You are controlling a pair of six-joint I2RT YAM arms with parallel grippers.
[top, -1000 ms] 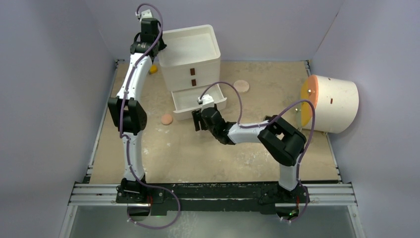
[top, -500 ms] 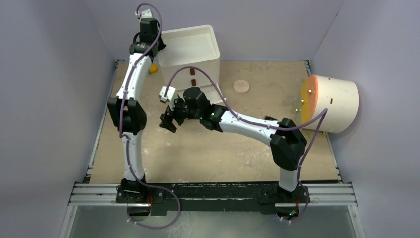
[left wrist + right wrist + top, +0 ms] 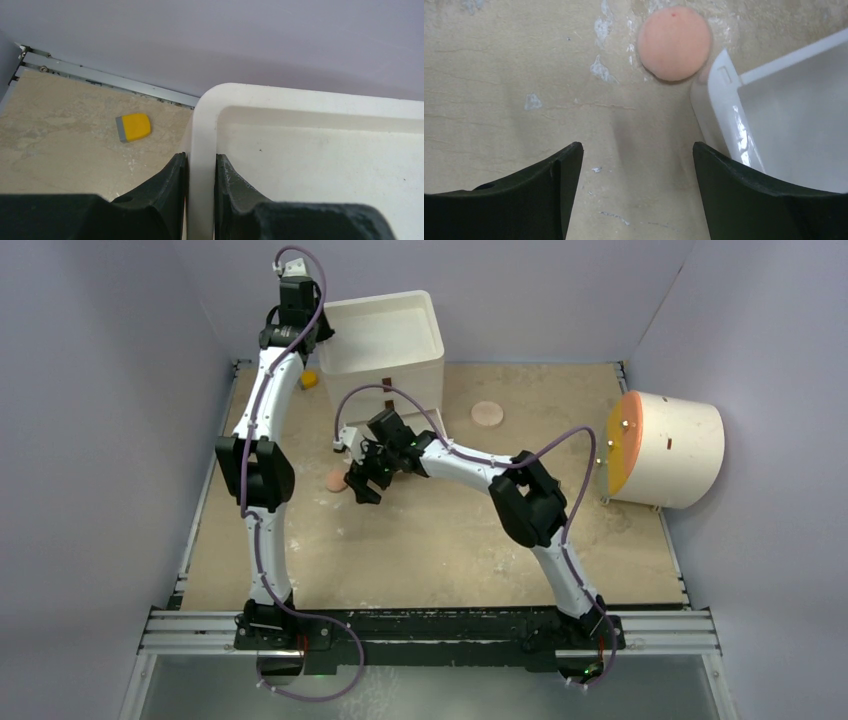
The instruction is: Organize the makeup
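Peach disc [image 3: 674, 42], round, matte, beside white drawer [image 3: 724, 90], right tool [image 3: 636, 150] spread wide, left tool [image 3: 200, 160] pinching cabinet rim [image 3: 205, 110].

Soft, even light, probably from overhead; faint shadows on the table [image 3: 430, 550]. Glare streaks the white drawer [image 3: 744, 135]; wrist views soft.

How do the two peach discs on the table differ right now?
Place: the left disc sits right beside the open drawer at its corner; the right disc lies alone, to the right of the drawer unit. Colour: the left disc looks pinker, the right disc paler. Attention: the right gripper hovers just short of the left disc, jaws open; nothing is near the right disc. Both are round, flat on the table, outside the drawer.
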